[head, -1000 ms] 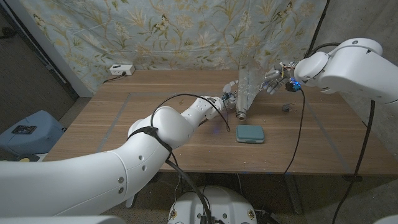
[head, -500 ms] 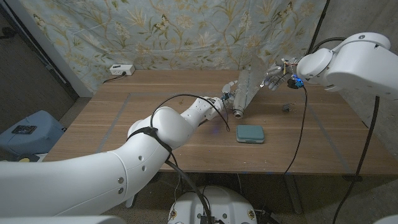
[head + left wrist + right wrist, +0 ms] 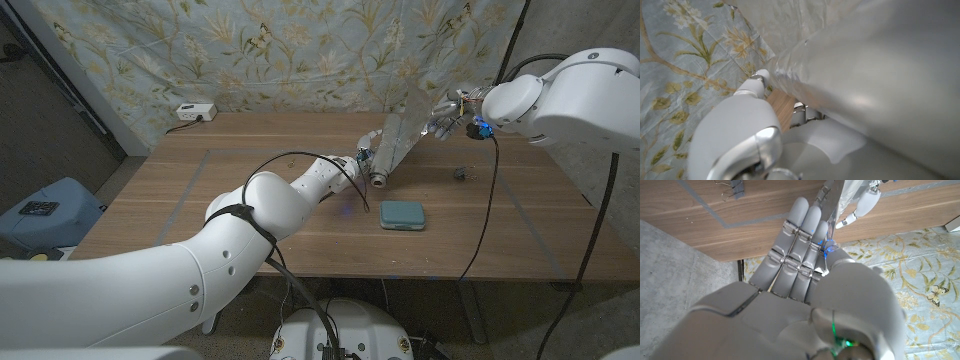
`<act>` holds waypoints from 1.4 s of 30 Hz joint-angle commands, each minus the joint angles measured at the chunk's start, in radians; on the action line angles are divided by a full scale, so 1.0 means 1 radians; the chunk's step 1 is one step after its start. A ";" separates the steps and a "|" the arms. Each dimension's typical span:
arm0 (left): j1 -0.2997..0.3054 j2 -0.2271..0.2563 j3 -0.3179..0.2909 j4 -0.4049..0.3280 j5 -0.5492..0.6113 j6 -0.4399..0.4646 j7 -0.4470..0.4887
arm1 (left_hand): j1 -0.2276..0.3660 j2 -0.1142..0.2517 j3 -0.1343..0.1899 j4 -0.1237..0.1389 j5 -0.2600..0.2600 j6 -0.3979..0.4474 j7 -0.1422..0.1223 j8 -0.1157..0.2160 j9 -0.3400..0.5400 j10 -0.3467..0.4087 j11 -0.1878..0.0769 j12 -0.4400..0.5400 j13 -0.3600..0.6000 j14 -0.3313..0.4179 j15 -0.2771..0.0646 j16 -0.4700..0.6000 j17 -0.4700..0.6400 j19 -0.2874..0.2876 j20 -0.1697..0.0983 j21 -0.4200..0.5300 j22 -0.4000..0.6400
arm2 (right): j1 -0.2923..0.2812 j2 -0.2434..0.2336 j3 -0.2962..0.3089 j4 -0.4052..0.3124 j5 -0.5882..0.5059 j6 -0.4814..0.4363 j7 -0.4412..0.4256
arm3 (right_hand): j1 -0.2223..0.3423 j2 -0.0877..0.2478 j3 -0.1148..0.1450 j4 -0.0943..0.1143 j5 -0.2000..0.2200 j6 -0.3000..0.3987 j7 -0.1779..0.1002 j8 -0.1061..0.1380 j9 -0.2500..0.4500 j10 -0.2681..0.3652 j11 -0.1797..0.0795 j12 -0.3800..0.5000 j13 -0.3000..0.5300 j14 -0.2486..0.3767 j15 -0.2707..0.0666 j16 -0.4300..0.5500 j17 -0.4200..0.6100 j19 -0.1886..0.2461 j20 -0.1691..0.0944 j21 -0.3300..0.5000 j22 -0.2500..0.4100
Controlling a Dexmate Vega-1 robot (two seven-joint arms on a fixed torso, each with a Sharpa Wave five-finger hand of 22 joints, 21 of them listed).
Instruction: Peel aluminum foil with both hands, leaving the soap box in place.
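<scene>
left hand (image 3: 367,157): grips foil roll (image 3: 381,178), anchoring it near the table's (image 3: 200,190) middle | right hand (image 3: 445,115): fingers pressed together pinching the foil sheet's (image 3: 400,138) far edge, raised so the sheet stretches taut | soap box (image 3: 402,215): on the table just in front of roll, untouched

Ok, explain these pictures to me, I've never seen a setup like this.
A white two-armed robot stands at a wooden table. The wide picture comes from a camera on its head; the other two from cameras on its wrists, looking along each hand. The left hand holds a foil roll at the table, and the right hand holds up the sheet of aluminum foil pulled from it. A teal soap box lies nearer the robot, and a small binder clip lies to the right.
</scene>
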 commanded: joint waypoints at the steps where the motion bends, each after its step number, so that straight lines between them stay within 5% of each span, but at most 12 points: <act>1: -0.007 0.003 -0.009 0.000 0.031 -0.003 -0.005 | -0.006 0.000 0.011 -0.003 -0.004 0.011 -0.004 -0.004 0.001 0.001 0.002 -0.002 0.001 -0.005 0.003 -0.004 0.002 0.001 0.005 -0.004 0.001 | -0.030 -0.022 0.047 -0.033 0.009 0.000 -0.032 | 0.007 -0.002 0.003 -0.001 0.008 0.022 0.016 0.002 0.004 0.007 0.001 -0.002 0.003 0.011 -0.013 -0.003 0.003 0.000 -0.003 0.009 0.001; 18: -0.021 0.012 -0.066 0.000 0.093 0.023 -0.030 | -0.003 0.005 0.019 -0.006 -0.007 0.035 -0.008 0.004 0.002 0.007 -0.005 -0.001 0.003 -0.003 0.002 -0.004 0.000 -0.001 0.006 -0.010 0.001 | -0.096 -0.032 0.114 -0.075 -0.018 0.000 -0.042 | 0.006 -0.002 0.003 0.000 0.009 0.022 0.016 -0.003 0.008 0.007 -0.001 -0.003 0.009 0.014 -0.012 -0.008 0.007 -0.003 -0.003 0.017 0.001; 24: -0.031 0.017 -0.094 0.000 0.150 0.040 -0.052 | 0.039 0.021 0.039 -0.026 -0.011 0.112 -0.013 0.032 0.006 0.076 -0.042 0.022 0.006 0.029 -0.020 0.017 0.004 0.022 -0.005 -0.008 0.002 | -0.144 -0.027 0.155 -0.086 -0.054 0.006 -0.027 | 0.007 -0.002 0.002 0.000 0.008 0.022 0.015 -0.004 0.009 0.008 -0.001 -0.004 0.009 0.014 -0.012 -0.010 0.007 -0.005 -0.003 0.020 0.001; 29: -0.043 0.019 -0.116 0.000 0.203 0.053 -0.082 | 0.056 0.018 0.043 -0.032 -0.012 0.115 -0.017 0.032 0.007 0.076 -0.044 0.021 0.007 0.030 -0.023 0.020 0.004 0.027 -0.011 -0.007 0.003 | -0.173 -0.022 0.180 -0.089 -0.078 0.014 -0.012 | 0.008 -0.002 0.003 -0.001 0.009 0.021 0.014 -0.006 0.010 0.007 -0.002 -0.004 0.012 0.014 -0.013 -0.012 0.009 -0.007 -0.003 0.021 0.001; 42: -0.045 0.018 -0.108 0.000 0.177 0.050 -0.067 | 0.099 -0.001 0.035 -0.030 -0.026 0.136 -0.019 0.036 0.013 0.106 -0.056 0.028 0.011 0.060 -0.052 0.045 0.010 0.055 -0.029 -0.001 0.004 | -0.164 -0.012 0.164 -0.086 -0.136 0.017 0.040 | 0.008 -0.001 0.004 0.000 0.009 0.022 0.015 -0.008 0.013 0.007 -0.001 -0.007 0.013 0.015 -0.013 -0.014 0.012 -0.010 -0.004 0.026 0.001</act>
